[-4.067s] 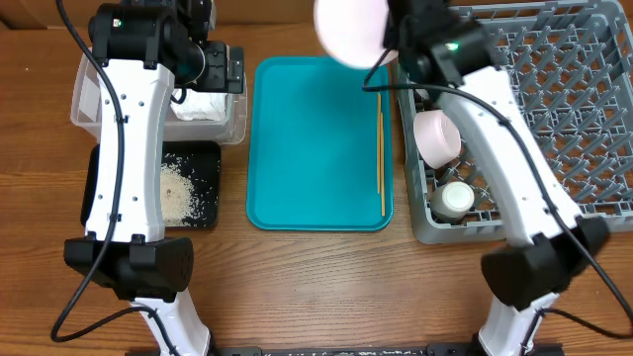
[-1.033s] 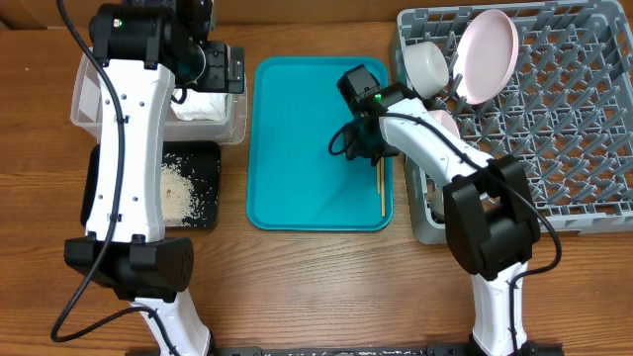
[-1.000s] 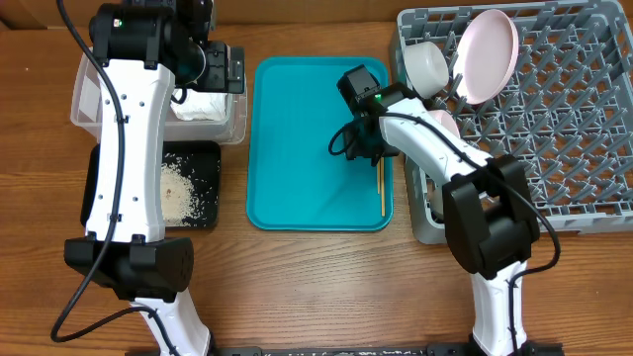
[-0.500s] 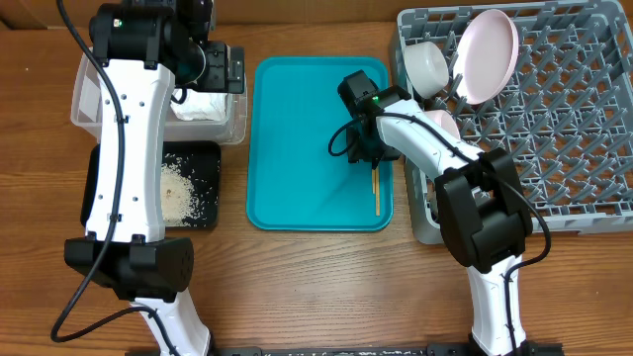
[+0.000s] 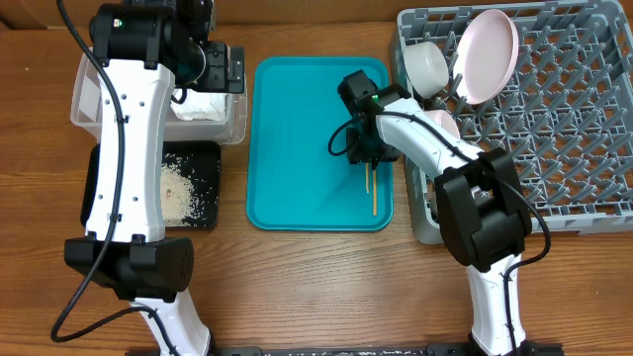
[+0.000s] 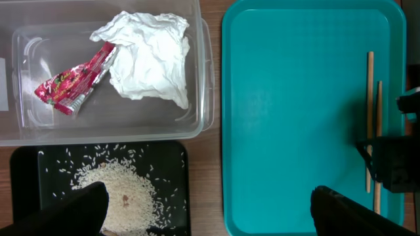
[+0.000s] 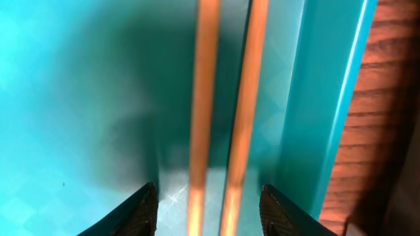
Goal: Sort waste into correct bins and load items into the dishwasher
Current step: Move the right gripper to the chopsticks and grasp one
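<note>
Chopsticks (image 5: pixel 372 190) have slid left from the rim of your teal tray (image 5: pixel 297 148); your right gripper (image 7: pixel 209 208) straddles both, half-narrowed, not pinching (left gripper (image 6: pixel 209 213) gapes wide).

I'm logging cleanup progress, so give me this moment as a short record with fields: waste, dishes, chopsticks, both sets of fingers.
Clear tub: holds napkin and red wrapper
Black tray: holds rice
Dish rack: plate and bowl at its far left corner
Chopsticks: side by side on teal tray, near its right edge
Right fingers: open, straddling both chopsticks
Left fingers: open, empty, above the bins
</note>
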Controlling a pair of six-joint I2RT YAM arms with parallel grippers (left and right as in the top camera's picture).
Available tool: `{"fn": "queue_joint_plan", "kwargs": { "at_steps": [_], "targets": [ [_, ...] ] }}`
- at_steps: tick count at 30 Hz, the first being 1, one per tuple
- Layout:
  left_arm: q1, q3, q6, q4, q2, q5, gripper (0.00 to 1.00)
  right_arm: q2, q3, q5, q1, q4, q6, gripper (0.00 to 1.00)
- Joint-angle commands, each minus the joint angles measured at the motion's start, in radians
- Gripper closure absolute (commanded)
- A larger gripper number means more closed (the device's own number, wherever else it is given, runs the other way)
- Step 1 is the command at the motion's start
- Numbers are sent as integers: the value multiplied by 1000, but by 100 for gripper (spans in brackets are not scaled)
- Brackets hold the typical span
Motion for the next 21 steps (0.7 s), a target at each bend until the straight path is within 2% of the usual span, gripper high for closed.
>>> {"fn": "queue_joint_plan", "kwargs": {
  "at_steps": [1, 13, 21],
  "targets": [
    [-8, 13, -18, 2, 0, -10, 0, 8, 72, 0, -3, -7, -11, 48],
    [-8, 13, -18, 2, 0, -10, 0, 7, 104, -1, 3, 23, -41, 48],
    [-8, 13, -18, 2, 0, -10, 0, 12, 43, 0, 17, 81, -77, 49]
  ]
}}
